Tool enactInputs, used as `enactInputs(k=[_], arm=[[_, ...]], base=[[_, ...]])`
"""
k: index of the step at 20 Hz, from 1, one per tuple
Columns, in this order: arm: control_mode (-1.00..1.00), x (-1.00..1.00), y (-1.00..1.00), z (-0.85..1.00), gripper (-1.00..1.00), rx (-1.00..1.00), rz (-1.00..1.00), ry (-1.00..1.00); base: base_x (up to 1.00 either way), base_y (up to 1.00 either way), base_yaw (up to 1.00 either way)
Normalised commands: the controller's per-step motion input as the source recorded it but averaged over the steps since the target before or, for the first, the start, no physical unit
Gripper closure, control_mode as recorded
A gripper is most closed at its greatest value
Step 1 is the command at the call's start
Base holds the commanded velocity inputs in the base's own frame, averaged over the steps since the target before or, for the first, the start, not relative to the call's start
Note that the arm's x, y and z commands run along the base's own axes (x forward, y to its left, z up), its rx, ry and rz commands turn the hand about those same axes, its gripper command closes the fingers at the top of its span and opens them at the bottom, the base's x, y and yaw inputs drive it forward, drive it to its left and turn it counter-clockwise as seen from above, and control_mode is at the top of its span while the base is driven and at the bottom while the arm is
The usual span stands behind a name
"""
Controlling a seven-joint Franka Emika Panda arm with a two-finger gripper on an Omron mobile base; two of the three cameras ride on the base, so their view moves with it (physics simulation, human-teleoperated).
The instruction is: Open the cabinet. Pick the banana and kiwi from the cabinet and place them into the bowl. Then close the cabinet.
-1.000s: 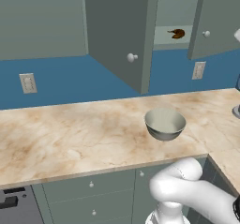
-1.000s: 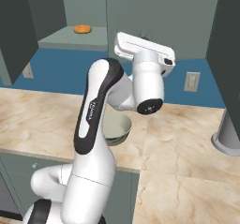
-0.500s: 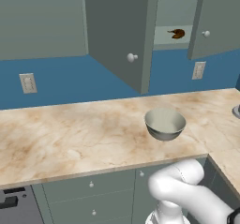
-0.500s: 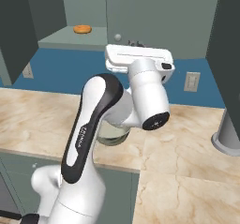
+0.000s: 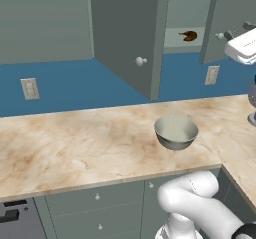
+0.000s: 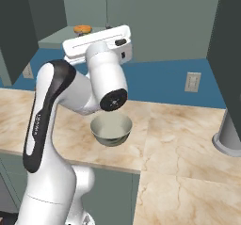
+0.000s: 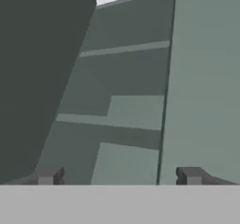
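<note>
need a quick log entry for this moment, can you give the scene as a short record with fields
cabinet: both doors swung open
banana: on the shelf inside the cabinet
kiwi: cannot make it out
bowl: upright on the counter, nothing in it
gripper: open, holding nothing, raised and pointed into the cabinet interior
task progress: cabinet opened, no fruit moved yet

The white arm (image 6: pixel 56 120) rises from the lower left and bends over the marble desk (image 6: pixel 188 139), its hand raised in front of the open cabinet (image 6: pixel 160 21). The bowl (image 6: pixel 111 129) sits on the desk just under the wrist joint. On the pale cabinet shelf (image 6: pixel 56 36), a small orange-brown fruit (image 6: pixel 82 29) lies behind the hand.
</note>
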Motion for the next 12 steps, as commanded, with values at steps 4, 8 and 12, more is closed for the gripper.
enactInputs(k=[4, 8, 12], arm=[[-1.00, 0.21, 1.00, 0.13, -1.00, -0.40, -0.01, 0.07], [-1.00, 0.64, 0.65, -0.01, -1.00, -0.30, 0.00, 0.25], [-1.00, 0.47, 0.43, -0.01, -1.00, -0.26, -0.12, 0.21]], base=[[0.00, 0.00, 0.00], [0.00, 0.00, 0.00], [0.00, 0.00, 0.00]])
